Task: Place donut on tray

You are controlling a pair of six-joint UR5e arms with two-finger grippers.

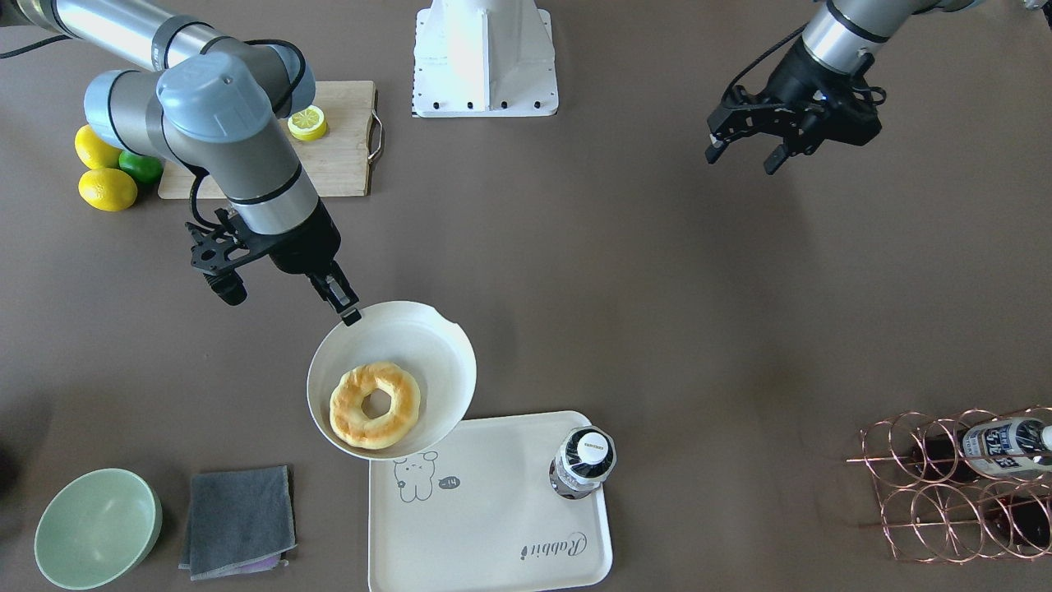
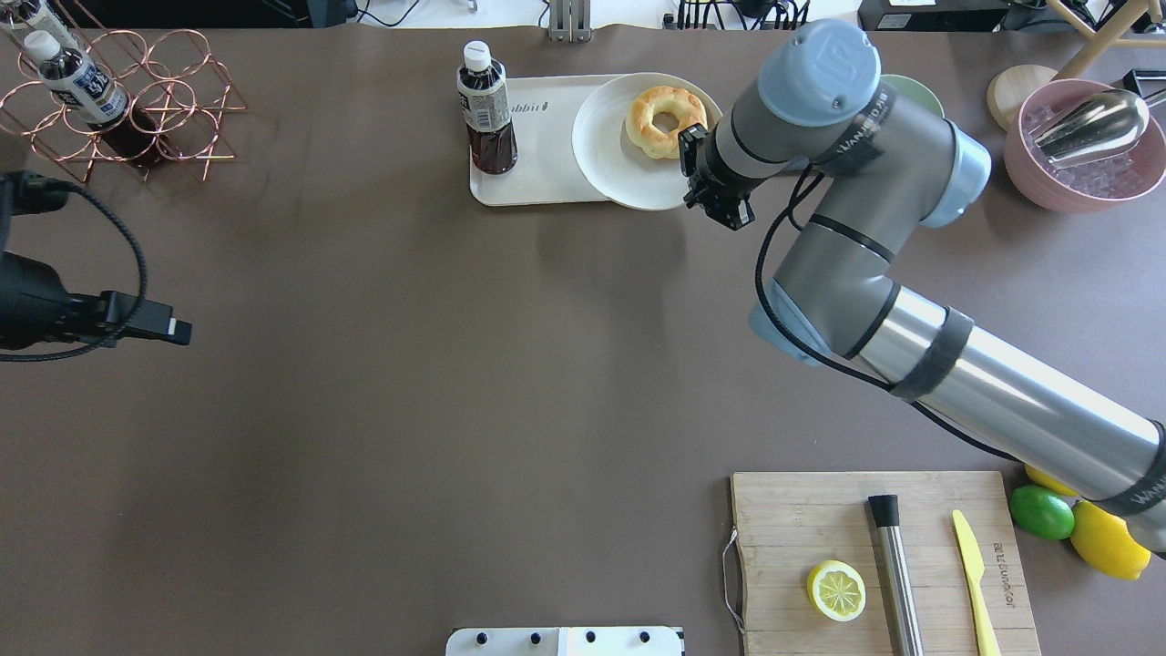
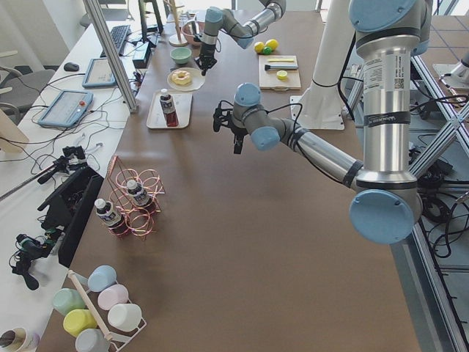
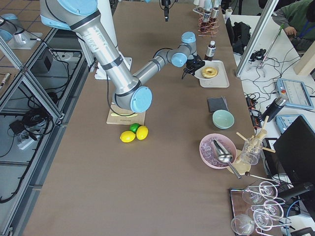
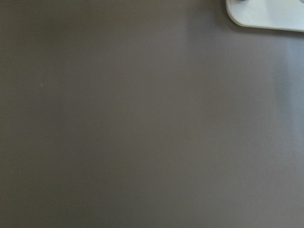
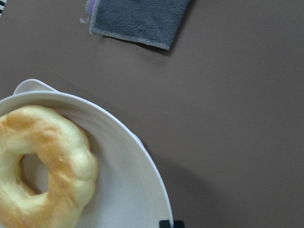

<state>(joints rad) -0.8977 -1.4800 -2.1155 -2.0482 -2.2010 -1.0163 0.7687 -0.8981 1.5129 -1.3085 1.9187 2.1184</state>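
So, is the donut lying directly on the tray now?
No, the donut lies on the white plate, which the right claw grips by its rim, overlapping the tray corner.

A grey cloth (image 1: 238,520) is laid beside a green bowl (image 1: 123,503); a lemon half (image 2: 836,589) is seen on the wooden cutting board (image 2: 802,510).

Bright, even, diffuse light; shadows on the brown table (image 1: 575,247) are soft and faint. In the right wrist view the white plate (image 6: 128,190) throws a blurred shadow on the table beside it, and the close donut (image 6: 71,156) looks slightly soft. The left wrist view is dim, nearly featureless.
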